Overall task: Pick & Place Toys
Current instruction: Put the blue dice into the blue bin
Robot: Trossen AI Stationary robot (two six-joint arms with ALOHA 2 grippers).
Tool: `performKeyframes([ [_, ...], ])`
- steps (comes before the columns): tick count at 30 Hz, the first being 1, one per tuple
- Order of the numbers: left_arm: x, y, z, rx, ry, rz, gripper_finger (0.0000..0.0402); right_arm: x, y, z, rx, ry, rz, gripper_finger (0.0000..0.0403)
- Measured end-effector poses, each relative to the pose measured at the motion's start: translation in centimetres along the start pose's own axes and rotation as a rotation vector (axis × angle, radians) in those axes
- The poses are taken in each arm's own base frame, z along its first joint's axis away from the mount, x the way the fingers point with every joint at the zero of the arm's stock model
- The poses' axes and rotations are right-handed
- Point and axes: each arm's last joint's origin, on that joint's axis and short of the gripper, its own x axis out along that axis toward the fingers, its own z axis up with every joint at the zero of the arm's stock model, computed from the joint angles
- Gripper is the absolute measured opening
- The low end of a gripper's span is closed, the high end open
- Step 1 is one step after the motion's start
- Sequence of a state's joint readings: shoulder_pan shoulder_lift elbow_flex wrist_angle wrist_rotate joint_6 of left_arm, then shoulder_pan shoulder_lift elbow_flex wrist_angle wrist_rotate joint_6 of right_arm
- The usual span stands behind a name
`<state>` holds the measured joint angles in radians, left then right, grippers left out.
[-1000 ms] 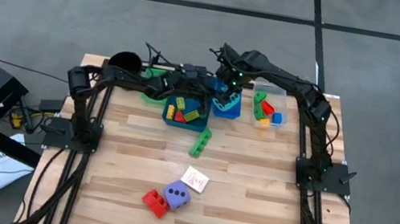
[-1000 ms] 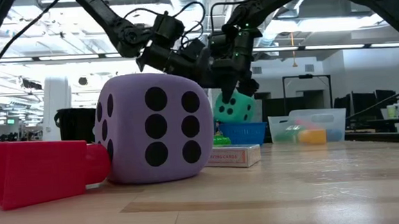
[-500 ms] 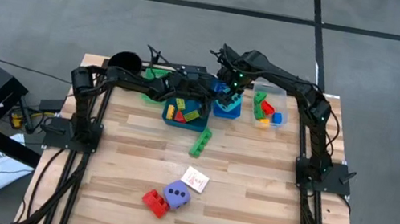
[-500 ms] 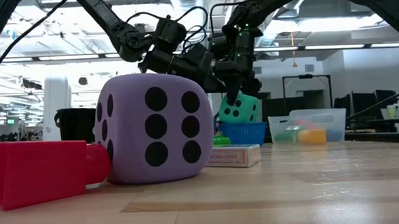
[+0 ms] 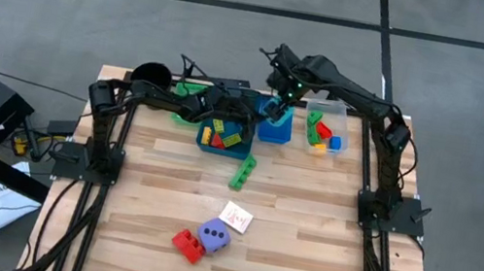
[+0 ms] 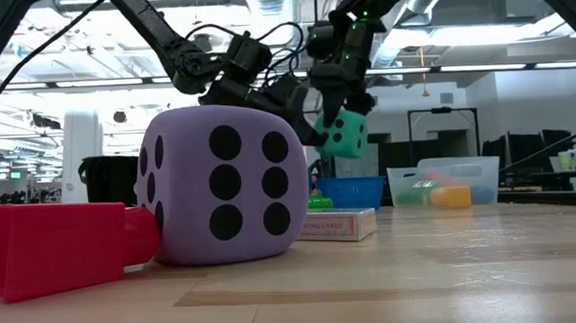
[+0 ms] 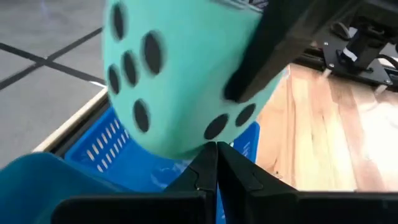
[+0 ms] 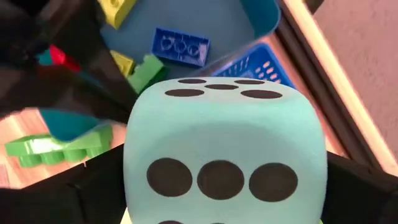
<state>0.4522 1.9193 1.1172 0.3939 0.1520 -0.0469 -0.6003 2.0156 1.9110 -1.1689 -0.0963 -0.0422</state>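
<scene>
right gripper grips the teal dice above the blue basket's rim (air between).

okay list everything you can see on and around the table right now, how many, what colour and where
teal dice cube: 1, teal with black dots, held in the air above the blue basket
purple dice cube: 1, purple with black dots, near edge of the table
red brick: 1, red, beside the purple dice cube
picture cards: 1 small white stack, just beyond the purple dice cube
green brick: 1, green, on the bare wood mid-table
teal tray: 1, holding yellow, red and green bricks
blue basket: 1, blue, next to the teal tray
clear tray: 1, clear, far right, holding mixed bricks
black cup: 1, black, far left corner
left gripper: shut, by the blue basket
right gripper: closed on the teal dice cube
</scene>
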Motion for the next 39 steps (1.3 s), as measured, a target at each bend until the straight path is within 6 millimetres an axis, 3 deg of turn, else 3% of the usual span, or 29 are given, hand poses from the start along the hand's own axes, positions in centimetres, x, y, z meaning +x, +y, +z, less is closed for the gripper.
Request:
performKeyframes([
  [11,-0.9,-0.2,1.5,0.005,-0.069,-0.002,0.0,-0.3,-1.7,-1.0,0.05,0.08,0.001,0.04],
  [19,-1.0,-0.3,1.9,0.012,-0.1,-0.007,0.0,-0.2,-0.7,-0.7,0.043,0.061,0.108,0.04],
  [33,-0.4,-0.1,0.2,-0.012,0.016,0.004,0.0,0.0,0.1,-0.2,0.017,0.018,0.115,0.04],
  [39,-1.5,-0.2,1.6,-0.002,-0.016,0.031,0.0,-0.2,-0.6,-0.6,0.041,0.047,0.127,0.04],
])
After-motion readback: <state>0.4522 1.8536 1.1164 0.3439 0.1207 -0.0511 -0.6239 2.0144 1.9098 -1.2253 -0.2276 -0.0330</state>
